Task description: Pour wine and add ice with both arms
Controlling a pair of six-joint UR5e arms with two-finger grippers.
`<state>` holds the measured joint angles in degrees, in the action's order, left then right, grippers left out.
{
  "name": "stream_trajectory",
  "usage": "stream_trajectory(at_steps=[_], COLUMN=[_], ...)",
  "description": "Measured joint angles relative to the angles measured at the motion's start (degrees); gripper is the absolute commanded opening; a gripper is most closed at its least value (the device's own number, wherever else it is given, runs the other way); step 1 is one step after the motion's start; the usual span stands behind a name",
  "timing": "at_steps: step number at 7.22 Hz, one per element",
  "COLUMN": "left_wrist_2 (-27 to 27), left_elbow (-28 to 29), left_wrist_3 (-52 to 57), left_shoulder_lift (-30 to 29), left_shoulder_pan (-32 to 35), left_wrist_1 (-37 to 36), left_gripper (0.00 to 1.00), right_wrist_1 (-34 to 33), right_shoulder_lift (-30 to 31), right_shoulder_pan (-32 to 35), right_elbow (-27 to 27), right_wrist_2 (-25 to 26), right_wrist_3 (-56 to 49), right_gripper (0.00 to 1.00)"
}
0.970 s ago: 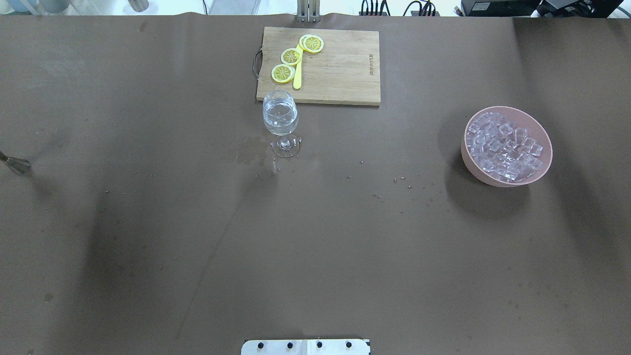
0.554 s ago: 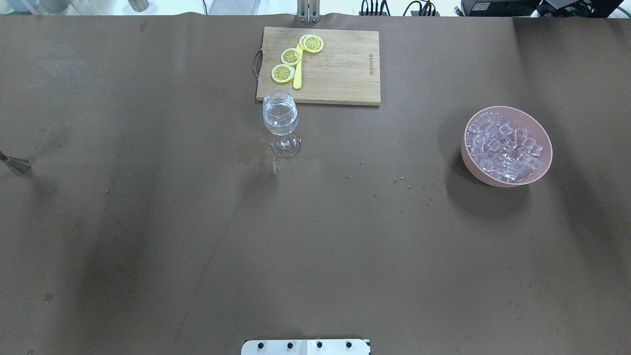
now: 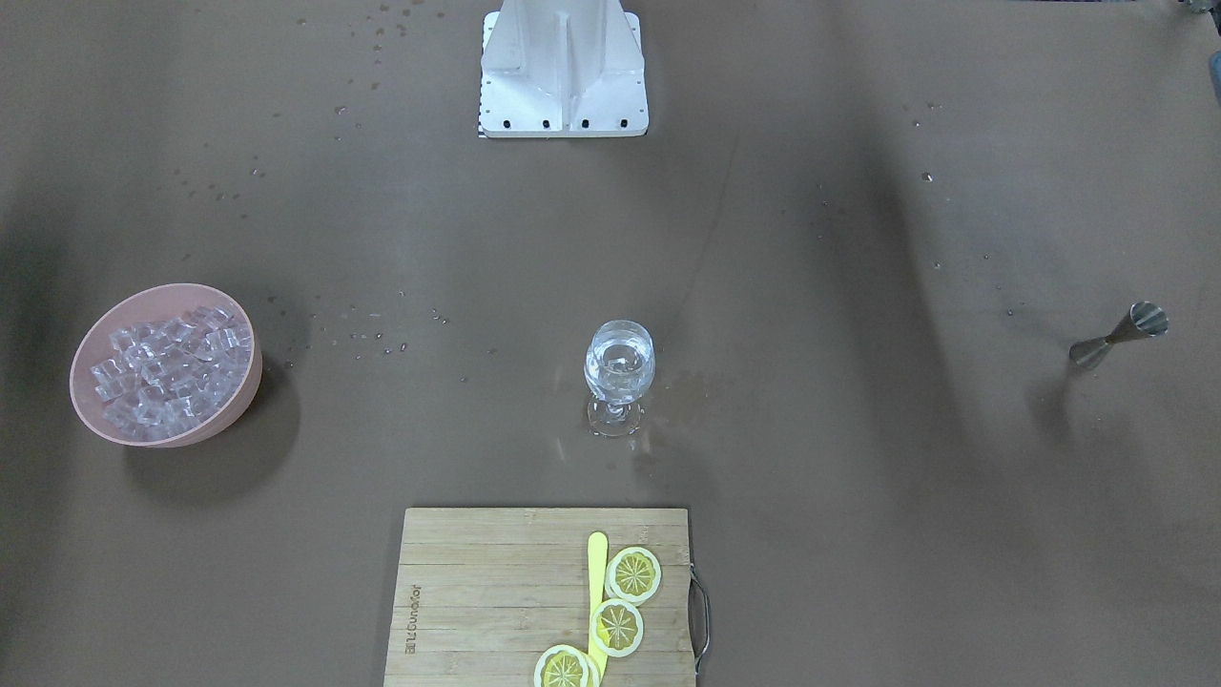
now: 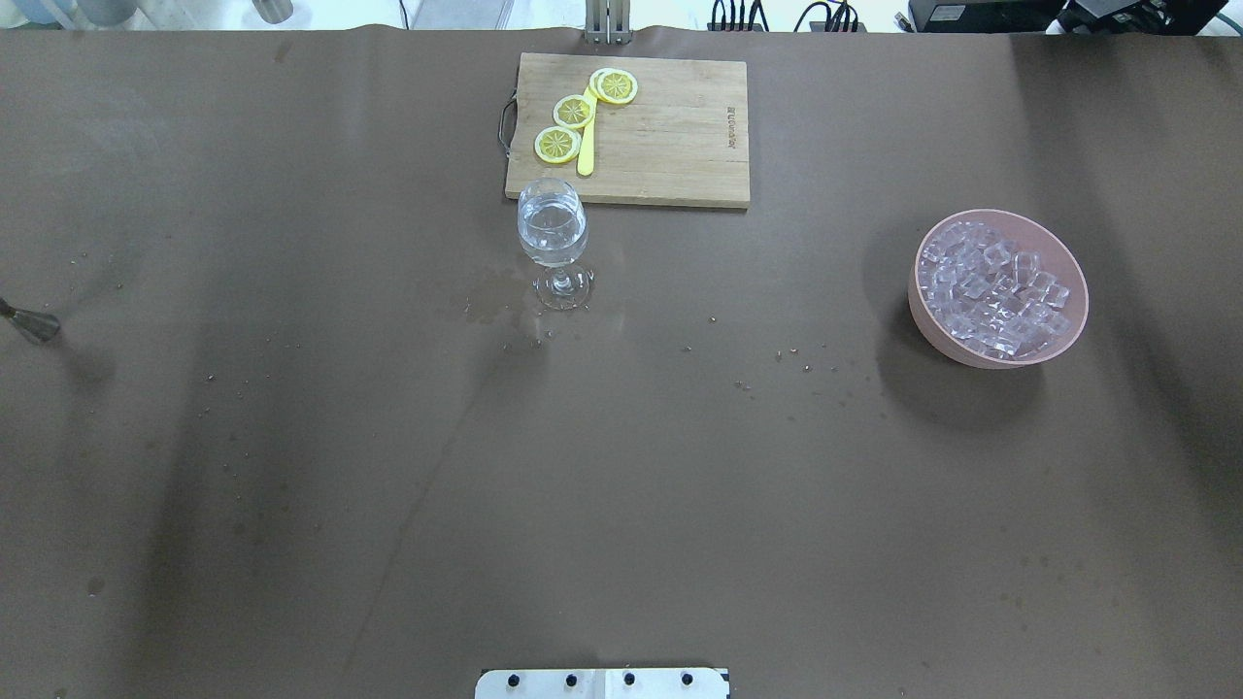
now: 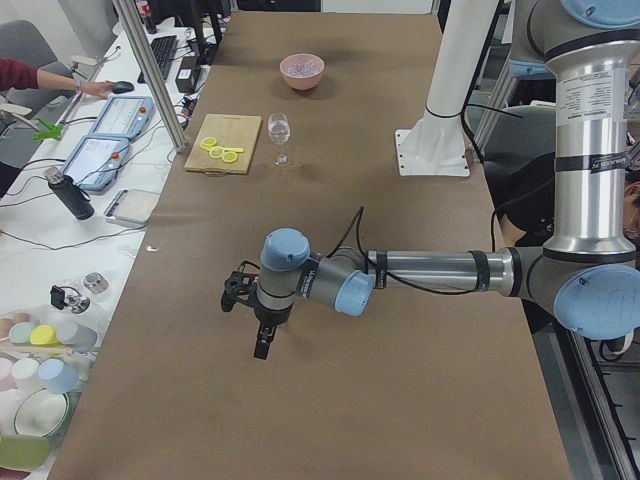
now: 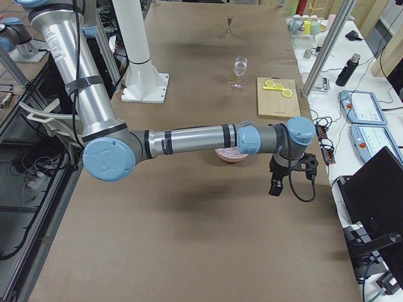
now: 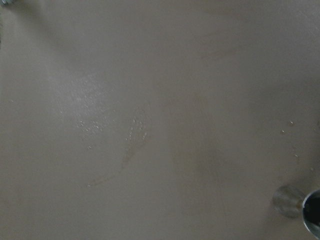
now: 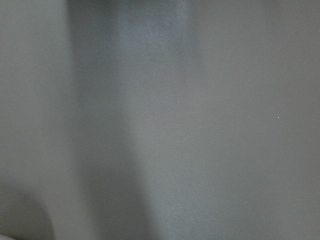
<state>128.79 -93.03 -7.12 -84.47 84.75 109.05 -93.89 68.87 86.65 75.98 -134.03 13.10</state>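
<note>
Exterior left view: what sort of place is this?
Most likely a robotics lab, not a bar: the left arm reaches over a covered table, tablets sit on a side desk, and the wine glass and ice bowl look like staged props.

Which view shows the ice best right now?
Overhead exterior: the ice shows as separate cubes, unobstructed. Front-facing shows it nearly as well; exterior left tiny; exterior right mostly hides it behind the right arm; wrists show none.

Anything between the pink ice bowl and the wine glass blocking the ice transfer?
Nothing visible. Between the round pink bowl of clear ice cubes and the clear stemmed wine glass there is only bare brown table with small specks. The wooden cutting board lies beyond that line, on the side away from the robot.
</note>
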Motion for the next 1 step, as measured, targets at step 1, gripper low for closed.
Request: stream_trajectory(at_steps=[1], left_wrist_2=[2.53], left_elbow=[0.33], left_wrist_3=[1.13], left_shoulder_lift=[0.15], left_shoulder_pan=[0.11], left_wrist_1=[-0.59], left_gripper=[0.97], right_wrist_1=[0.07], right_shoulder_lift=[0.05], right_shoulder_pan=[-0.02], right_elbow=[-0.98], right_wrist_2=[0.02], right_wrist_3=[-0.59], right_gripper=[1.0])
